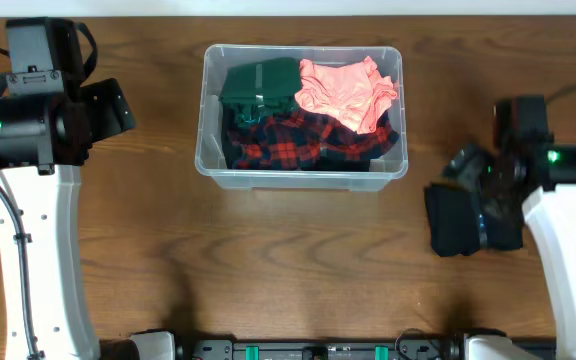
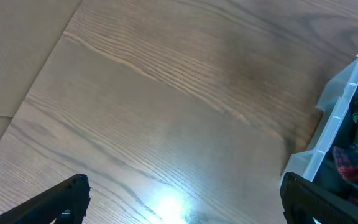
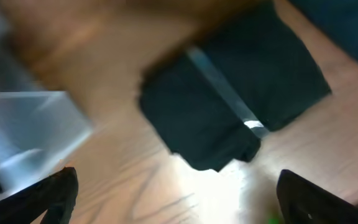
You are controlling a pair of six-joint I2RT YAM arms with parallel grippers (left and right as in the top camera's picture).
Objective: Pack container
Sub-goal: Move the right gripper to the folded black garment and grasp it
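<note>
Your left fingers spread wide over bench; right fingers apart above dark cloth; container holds clothes.

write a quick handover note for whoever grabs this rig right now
Left end effector: open, holding nothing, over bare table just left of the container.
Right end effector: open, holding nothing, over the dark folded cloth.
Things: the container sits at the far centre of the table; the dark folded cloth lies on the table to its right, outside it.
Done: green garment, pink garment and red plaid garment are inside.
Left: probably grasp the dark folded cloth and put it in.
</note>
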